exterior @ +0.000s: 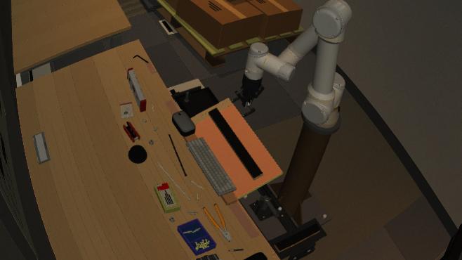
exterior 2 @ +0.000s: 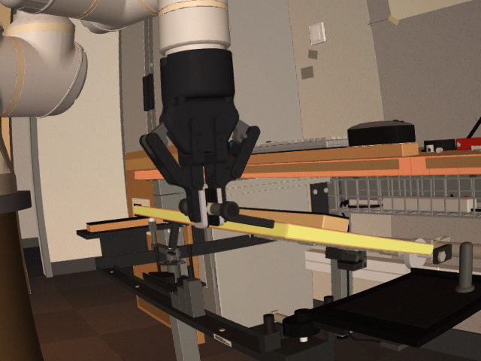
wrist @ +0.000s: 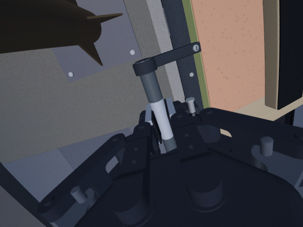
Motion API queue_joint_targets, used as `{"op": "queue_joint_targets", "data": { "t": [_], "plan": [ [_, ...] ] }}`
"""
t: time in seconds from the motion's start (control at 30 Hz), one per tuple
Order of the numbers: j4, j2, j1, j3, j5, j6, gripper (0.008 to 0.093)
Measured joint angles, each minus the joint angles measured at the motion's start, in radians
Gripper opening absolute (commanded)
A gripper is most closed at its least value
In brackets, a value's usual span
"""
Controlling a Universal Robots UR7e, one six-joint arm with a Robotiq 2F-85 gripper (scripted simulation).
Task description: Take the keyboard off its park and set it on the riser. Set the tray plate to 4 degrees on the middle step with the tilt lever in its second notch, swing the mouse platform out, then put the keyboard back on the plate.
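The orange tray plate (exterior: pixel 236 147) juts out from the desk's front edge below desk level, sloping, with a black strip along it. The grey keyboard (exterior: pixel 210 166) lies on the riser at the desk edge beside the plate. The tilt lever (wrist: pixel 156 90), a dark arm ending in a grey and white handle at the plate's far end, is gripped by my closed gripper (exterior 2: pixel 210 211) around its handle. The black mouse platform (exterior 2: pixel 400 301) sits low beside the plate's end, under the mouse (exterior: pixel 183 123) on the desk.
The wooden desk (exterior: pixel 87 151) carries loose tools: pliers (exterior: pixel 217 221), a blue parts box (exterior: pixel 196 236), a red level (exterior: pixel 137 89) and screws. A pallet of cardboard boxes (exterior: pixel 235 21) stands behind the arm. The arm's pedestal (exterior: pixel 302 168) stands close beside the plate.
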Motion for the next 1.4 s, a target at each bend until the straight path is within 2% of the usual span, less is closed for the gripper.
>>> {"op": "queue_joint_targets", "data": {
  "t": [0.57,0.97,1.4],
  "plan": [
    [0.000,0.000,0.000,0.000,0.000,0.000,0.0085],
    [0.000,0.000,0.000,0.000,0.000,0.000,0.0320],
    [0.003,-0.003,0.000,0.000,0.000,0.000,0.0320]
  ]
}}
